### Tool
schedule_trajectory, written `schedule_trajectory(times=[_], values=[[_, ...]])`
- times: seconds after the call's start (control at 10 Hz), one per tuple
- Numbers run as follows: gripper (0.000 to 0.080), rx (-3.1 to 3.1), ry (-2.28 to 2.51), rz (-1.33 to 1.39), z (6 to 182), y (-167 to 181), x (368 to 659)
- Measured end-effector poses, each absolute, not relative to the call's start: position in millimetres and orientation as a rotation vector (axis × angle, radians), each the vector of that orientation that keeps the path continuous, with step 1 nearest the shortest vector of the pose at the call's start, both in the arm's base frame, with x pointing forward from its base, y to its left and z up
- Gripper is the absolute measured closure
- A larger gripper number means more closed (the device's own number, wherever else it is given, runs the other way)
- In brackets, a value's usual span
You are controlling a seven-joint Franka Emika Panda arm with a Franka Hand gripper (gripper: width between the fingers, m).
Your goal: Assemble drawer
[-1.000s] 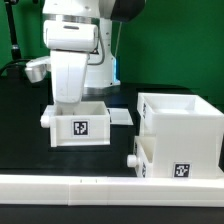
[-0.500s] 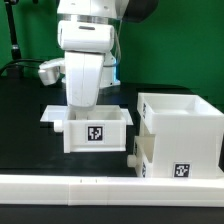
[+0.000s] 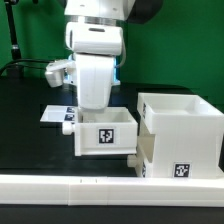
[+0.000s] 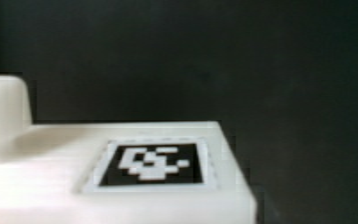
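Farthest toward the exterior view's left, at about 10 o'clock from the gripper (image 3: 96, 108), lay the marker board (image 3: 53, 113), flat on the black table (image 3: 25, 140) and partly hidden behind the arm. Next came the gripper itself, pointing straight down from 12 o'clock into the open top of the loose tray (image 3: 105, 135). The fingers were pinching a wall. Could not tell how far apart they stood: the tips were sunk behind the tray's rim, out of sight. Sat directly beneath the tool, that tray, upright and open side up, its front wall showing a square tag (image 3: 105, 133). Could not tell whether it rested on the table or hung just clear of it.

Seen close in the wrist view: a white wall of the loose tray (image 4: 51, 165) with the tag (image 4: 155, 163) on it, black table behind, and a blurred white block at one edge, too soft to name.

At 3 o'clock from the tray, just beside it, stood the housing (image 3: 185, 125), boxy and upright. Held a second tray (image 3: 170, 165) low in its front, with a round knob (image 3: 131, 160) sticking out toward the loose tray at about its 5 o'clock.

Stretched across the foreground at 6 o'clock, from one edge to the other, the long white rail (image 3: 100, 186).
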State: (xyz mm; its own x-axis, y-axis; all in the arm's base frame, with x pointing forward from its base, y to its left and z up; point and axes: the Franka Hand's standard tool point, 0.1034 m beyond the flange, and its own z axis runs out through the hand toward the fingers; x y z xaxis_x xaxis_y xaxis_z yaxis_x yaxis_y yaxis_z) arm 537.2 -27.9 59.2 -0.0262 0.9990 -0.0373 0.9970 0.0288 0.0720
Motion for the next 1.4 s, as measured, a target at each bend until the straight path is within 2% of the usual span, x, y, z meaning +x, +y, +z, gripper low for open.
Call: schedule_trajectory(times=[0.6,1.0,1.4], values=[[0.0755,2.168,2.225,-0.046,57.2,-29,531],[0.0755,2.155,2.226,-0.026,62.4,-23,540],[0.0755,2.161,2.236,-0.025,55.0,-16,545]])
